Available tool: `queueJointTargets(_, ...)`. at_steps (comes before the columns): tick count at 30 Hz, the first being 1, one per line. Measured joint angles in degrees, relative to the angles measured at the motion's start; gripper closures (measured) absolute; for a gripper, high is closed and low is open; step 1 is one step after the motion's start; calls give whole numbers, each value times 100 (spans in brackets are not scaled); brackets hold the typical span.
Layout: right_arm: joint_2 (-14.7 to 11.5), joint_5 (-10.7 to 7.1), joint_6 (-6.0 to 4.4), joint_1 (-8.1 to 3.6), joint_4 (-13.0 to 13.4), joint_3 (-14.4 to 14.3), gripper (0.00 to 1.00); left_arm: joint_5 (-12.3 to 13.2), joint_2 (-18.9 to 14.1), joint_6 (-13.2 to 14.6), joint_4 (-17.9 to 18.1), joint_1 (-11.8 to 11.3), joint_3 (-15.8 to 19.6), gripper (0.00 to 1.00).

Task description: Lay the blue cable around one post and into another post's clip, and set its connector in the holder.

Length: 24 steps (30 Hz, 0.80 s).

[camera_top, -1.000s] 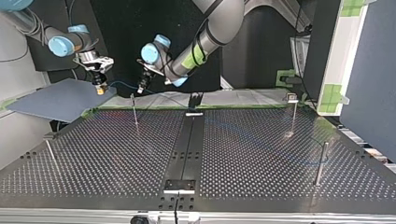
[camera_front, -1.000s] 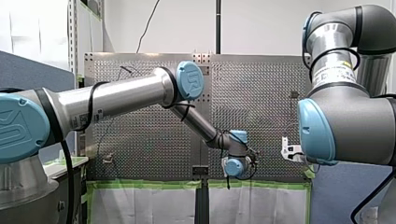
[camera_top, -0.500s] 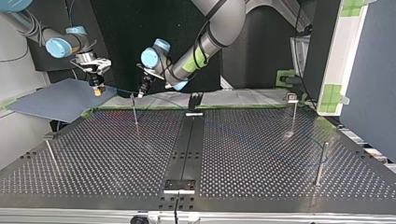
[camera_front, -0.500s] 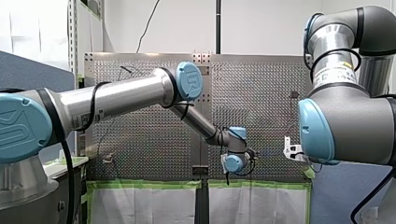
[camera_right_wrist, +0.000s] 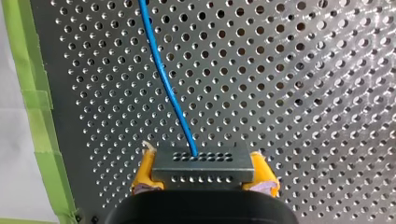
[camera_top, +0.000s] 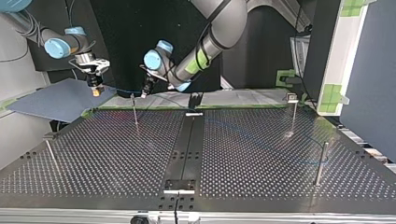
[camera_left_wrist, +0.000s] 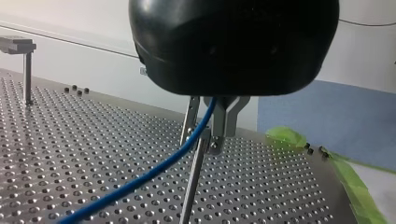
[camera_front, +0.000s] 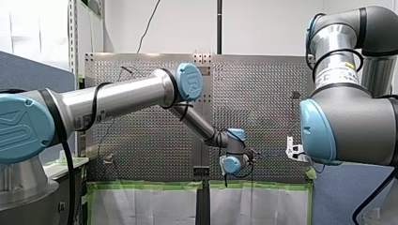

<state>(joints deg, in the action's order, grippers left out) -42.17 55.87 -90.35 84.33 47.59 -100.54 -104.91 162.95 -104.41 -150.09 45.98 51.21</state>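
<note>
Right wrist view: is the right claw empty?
No, the grey connector sits clamped between the right claw's yellow pads, with the blue cable running out of it.

Thin blue cable [camera_right_wrist: 164, 84], gently curved, ending in grey perforated connector [camera_right_wrist: 203, 163]

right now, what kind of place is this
Probably a robotics lab test cell: my left arm and my right arm reach over a perforated table with thin posts, handling a blue cable and its connector.
</note>
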Motion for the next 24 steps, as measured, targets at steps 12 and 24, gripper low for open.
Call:
queueJointTargets(12, 1, 9, 22, 29, -20, -1, 100, 75, 2, -6, -29, -67, -25, 100)
queueJointTargets(24, 1, 20, 26, 36, -5, 2, 100, 106, 6, -10, -49, -78, -102, 100)
